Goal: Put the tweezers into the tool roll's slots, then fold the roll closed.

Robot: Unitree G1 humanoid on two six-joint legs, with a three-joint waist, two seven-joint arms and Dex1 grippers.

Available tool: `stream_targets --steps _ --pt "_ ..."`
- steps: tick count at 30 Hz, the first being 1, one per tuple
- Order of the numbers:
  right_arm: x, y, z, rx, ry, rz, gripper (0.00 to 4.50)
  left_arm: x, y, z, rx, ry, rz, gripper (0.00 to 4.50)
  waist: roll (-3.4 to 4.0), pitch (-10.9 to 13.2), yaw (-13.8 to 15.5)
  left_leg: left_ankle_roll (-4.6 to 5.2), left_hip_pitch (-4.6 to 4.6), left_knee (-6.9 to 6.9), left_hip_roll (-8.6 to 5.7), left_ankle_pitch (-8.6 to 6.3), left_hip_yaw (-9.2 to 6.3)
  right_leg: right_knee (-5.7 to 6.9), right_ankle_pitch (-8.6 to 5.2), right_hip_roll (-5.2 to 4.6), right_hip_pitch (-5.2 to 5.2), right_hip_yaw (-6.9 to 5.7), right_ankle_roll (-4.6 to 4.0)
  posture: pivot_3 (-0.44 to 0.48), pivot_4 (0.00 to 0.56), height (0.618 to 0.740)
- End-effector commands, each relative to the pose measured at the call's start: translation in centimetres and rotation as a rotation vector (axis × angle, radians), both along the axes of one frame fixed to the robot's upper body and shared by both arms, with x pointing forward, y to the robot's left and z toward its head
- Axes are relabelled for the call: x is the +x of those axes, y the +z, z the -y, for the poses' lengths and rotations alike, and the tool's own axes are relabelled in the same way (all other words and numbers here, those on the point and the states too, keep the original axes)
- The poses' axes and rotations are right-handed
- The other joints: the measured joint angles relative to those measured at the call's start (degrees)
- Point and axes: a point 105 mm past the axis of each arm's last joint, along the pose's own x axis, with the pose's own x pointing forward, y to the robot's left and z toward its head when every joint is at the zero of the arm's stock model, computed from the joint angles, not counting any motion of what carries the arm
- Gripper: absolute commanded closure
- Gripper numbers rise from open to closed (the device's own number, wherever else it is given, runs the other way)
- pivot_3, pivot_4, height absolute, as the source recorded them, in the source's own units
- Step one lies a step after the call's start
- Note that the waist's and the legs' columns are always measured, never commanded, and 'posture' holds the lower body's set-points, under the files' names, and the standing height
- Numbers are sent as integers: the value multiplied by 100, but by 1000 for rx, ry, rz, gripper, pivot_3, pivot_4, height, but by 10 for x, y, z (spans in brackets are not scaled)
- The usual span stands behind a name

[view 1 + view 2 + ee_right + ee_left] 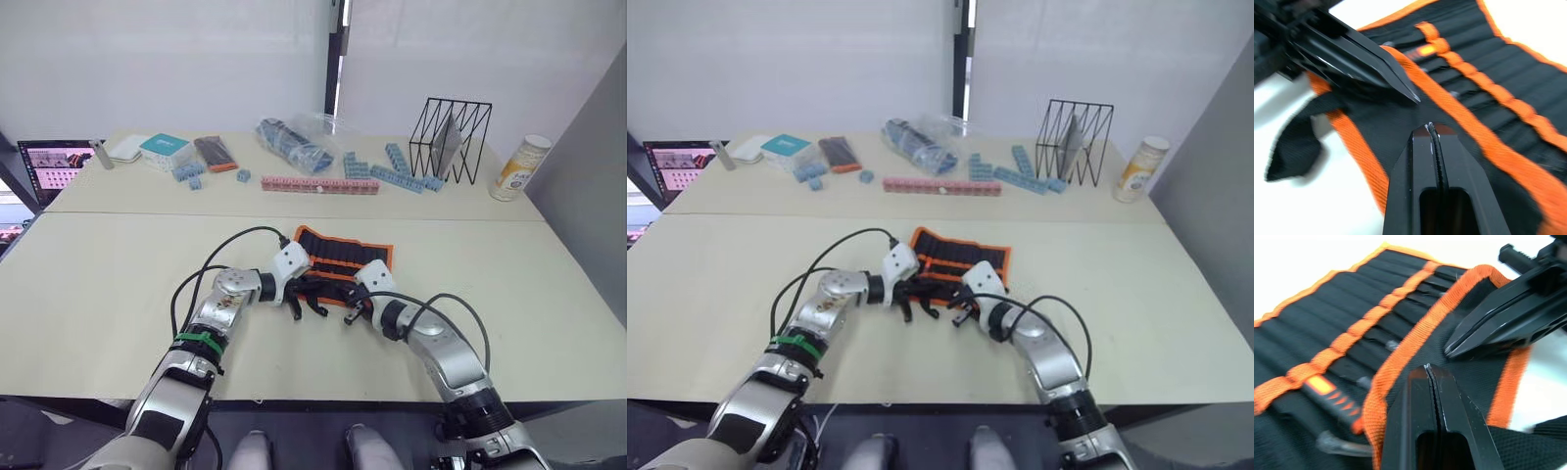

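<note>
Now at the folding step, judging by tweezers (1364, 382) already tucked in the slots (1352, 340): tool roll (345, 253) lying open mid-table, near flap beneath both closed grippers, left gripper (1431, 374) beside right gripper (1429, 131). Next, probably lifting the flap over the slots together.

wire rack (453, 138) far right | yellow can (519, 166) beside it | pink block row (319, 184) centre | teal box (164, 149) far left

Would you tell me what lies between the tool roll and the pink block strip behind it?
Nothing: in the left eye view, only bare table separates the tool roll from the pink block strip.
</note>
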Motion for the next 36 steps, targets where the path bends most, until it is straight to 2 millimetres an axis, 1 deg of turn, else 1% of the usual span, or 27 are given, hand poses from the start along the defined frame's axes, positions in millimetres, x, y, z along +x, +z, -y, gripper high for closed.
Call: stream_targets --steps 1,3,4,8,14,17,20,23,25,27,29,31,33,35,36 --pt "2 -12 24 -32 -86 -8 4500 0 -28 -23 77 70 -74 4484 -1 -2 -16 -1 21 -1 1 -1 0 -7 -8 0 19 -1 -13 0 150 740" --pt "4 -10 29 -6 -113 7 4500 0 -31 -26 69 87 -87 4484 1 -3 -30 -14 58 -4 3 -9 0 -21 -14 0 58 -2 -20 0 150 740" --pt "5 -9 31 3 -122 11 4500 1 -31 -27 63 93 -92 4484 4 -5 -33 -34 62 -6 4 -21 0 -29 -15 0 62 -3 -21 0 150 740" --pt "5 -13 37 -12 -140 15 4500 2 -32 -31 50 116 -100 4484 5 -8 -33 -33 58 -15 5 -20 2 -58 -15 0 68 -2 -21 0 150 740" --pt "7 -14 44 21 -185 18 4500 12 -17 -37 -48 181 -125 4484 4 -9 -36 -31 58 -16 5 -20 3 -59 -14 0 66 -1 -21 0 150 740" --pt "6 -11 43 64 -185 18 4500 13 -14 -37 -65 182 -141 4484 4 -9 -48 -32 58 -16 5 -20 3 -59 -14 0 65 -1 -21 0 150 740" --pt "2 -5 35 76 -130 48 4500 9 -20 -35 -38 166 -156 4484 4 -9 -50 -32 58 -17 6 -20 3 -59 -14 0 64 -1 -21 0 150 740" --pt "2 -6 34 70 -128 38 4500 8 -23 -32 -38 158 -167 4484 4 -9 -52 -33 58 -17 6 -21 3 -60 -14 0 64 -1 -21 0 150 740" --pt "2 -7 36 69 -135 31 4500 10 -15 -28 -78 155 -165 4484 4 -9 -51 -33 58 -18 6 -21 3 -61 -14 0 63 -1 -21 0 150 740" --pt "2 -4 38 83 -138 37 4500 11 -3 -28 -115 129 -152 4484 4 -9 -50 -34 57 -18 6 -21 3 -62 -14 0 61 0 -21 0 150 740" --pt "0 1 37 98 -123 48 4500 8 4 -28 -114 76 -122 4484 4 -9 -55 -34 51 -19 6 -21 4 -64 -15 0 56 -1 -21 0 150 740" --pt "-2 11 34 122 -100 68 4500 8 16 -31 -137 48 -94 4484 4 -8 -57 -33 43 -26 6 -21 4 -66 -14 0 48 0 -21 0 150 740" --pt "-3 23 34 142 -91 95 4500 8 33 -34 -173 19 -59 4484 5 -5 -57 -30 30 -35 6 -19 4 -67 -14 0 35 0 -21 0 150 740" --pt "-1 33 39 152 -99 120 4500 8 46 -35 -197 3 -34 4484 6 -4 -37 9 -14 -41 5 6 5 -59 -12 0 -13 1 -17 0 150 740" --pt "0 39 41 162 -102 131 4500 9 53 -36 -201 0 -15 4484 7 -4 -32 15 -49 -40 5 9 3 -52 10 1 -49 2 14 0 150 740"
